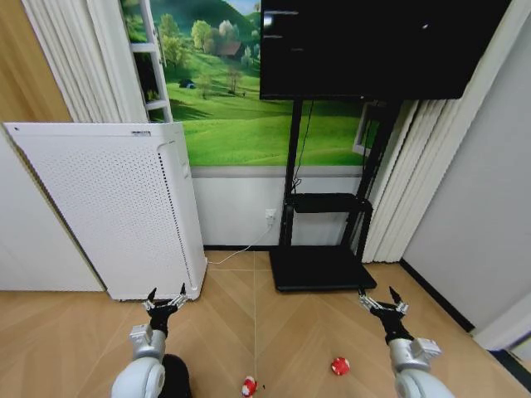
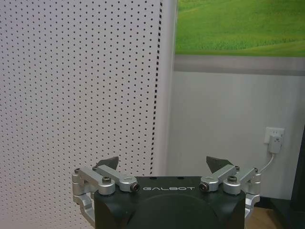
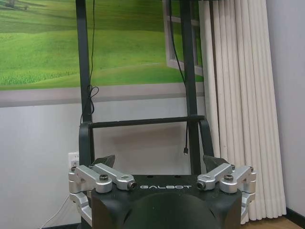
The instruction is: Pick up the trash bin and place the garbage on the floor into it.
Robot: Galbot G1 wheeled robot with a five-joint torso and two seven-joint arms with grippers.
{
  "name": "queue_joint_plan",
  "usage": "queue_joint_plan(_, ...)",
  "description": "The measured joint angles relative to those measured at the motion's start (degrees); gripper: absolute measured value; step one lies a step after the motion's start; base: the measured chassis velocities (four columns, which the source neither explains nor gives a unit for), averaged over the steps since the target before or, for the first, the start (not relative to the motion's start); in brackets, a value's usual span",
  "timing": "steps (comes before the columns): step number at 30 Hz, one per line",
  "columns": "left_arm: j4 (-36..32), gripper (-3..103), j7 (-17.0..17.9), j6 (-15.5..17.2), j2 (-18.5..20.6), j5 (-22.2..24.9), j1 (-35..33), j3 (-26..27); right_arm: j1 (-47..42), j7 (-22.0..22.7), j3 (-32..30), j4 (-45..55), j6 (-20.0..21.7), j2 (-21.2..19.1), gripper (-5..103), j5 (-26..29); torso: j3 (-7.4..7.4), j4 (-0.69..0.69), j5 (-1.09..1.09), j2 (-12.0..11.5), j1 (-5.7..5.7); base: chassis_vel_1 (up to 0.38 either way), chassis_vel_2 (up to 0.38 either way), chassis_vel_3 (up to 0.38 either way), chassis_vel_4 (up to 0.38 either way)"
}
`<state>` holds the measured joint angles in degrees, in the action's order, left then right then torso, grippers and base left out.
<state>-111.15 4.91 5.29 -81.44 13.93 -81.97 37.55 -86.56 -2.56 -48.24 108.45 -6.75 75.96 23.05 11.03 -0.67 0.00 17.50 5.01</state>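
On the wooden floor lie two pieces of garbage: a red-and-white scrap (image 1: 249, 385) near the bottom middle and a red scrap (image 1: 340, 366) to its right. The black trash bin (image 1: 176, 375) shows at the bottom edge, mostly covered by my left arm. My left gripper (image 1: 166, 300) is held up in front of me, open and empty, above and beyond the bin. In the left wrist view this left gripper (image 2: 164, 164) faces the white appliance. My right gripper (image 1: 382, 299) is also raised, open and empty, beyond the red scrap. In the right wrist view the right gripper (image 3: 159, 162) faces the TV stand.
A tall white perforated appliance (image 1: 116, 207) stands at the left against the wall. A black TV stand with a flat base (image 1: 319, 269) and a screen (image 1: 373, 46) stands ahead at the right. Curtains (image 1: 415, 174) and a grey wall close the right side.
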Motion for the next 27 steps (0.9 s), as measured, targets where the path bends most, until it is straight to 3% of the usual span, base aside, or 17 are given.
queue_joint_plan(27,0.3,100,-0.2,0.0,0.0,0.0,0.2,-0.2,0.1,0.0,0.0,-0.3,-0.3,0.1,100,-0.3,-4.33,0.0,0.0,-5.9,-1.58,0.0,0.0,0.0,0.0)
